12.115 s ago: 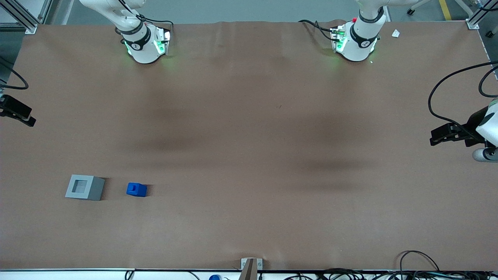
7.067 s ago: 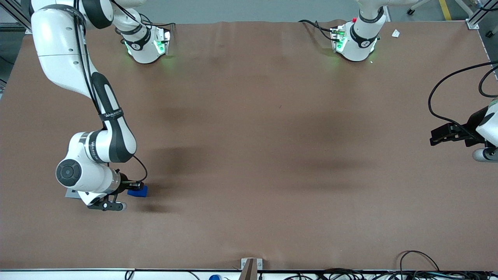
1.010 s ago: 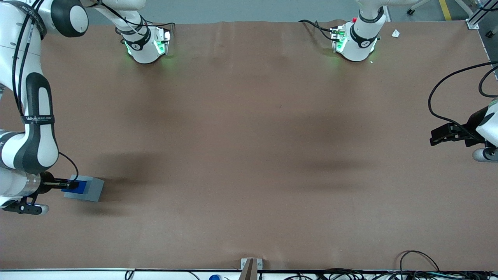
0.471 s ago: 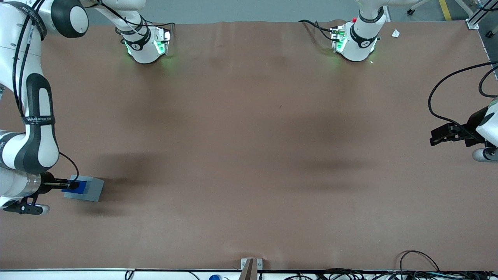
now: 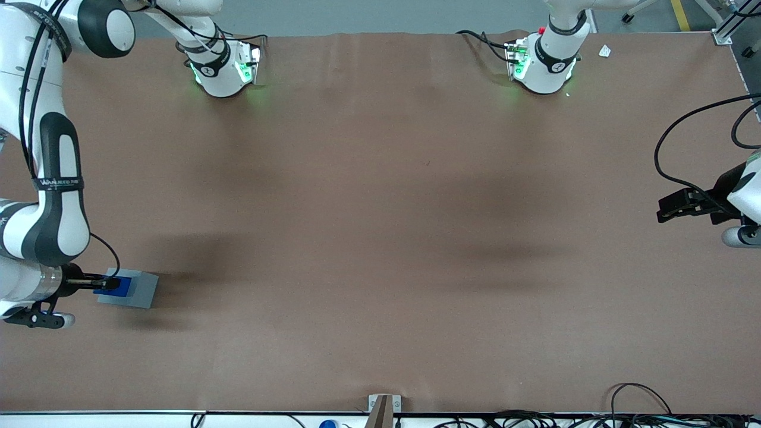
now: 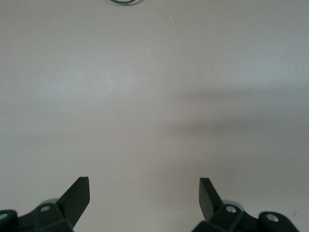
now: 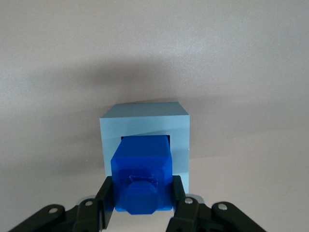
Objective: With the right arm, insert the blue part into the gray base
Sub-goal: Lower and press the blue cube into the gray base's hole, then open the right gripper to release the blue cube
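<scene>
The right arm has moved; the gripper [image 7: 143,198] fingers [image 7: 107,195] clamp the blue part [image 7: 142,174], lodged in the gray base [image 7: 145,126].

We see a robotics lab. A wide bench [image 5: 380,238] under plain brown paper carries two white arm bases [image 5: 223,68] bolted down with green lights glowing. Aluminium frame posts [image 5: 728,27] stand at its corners, black cables [image 5: 672,142] trail at the parked arm's end and along the edge nearest the front camera, and a painted grey floor with a yellow line [image 5: 681,15] shows past it. The right arm's gripper [image 5: 104,285] hangs over a gray base [image 5: 142,289] at the working arm's end.
</scene>
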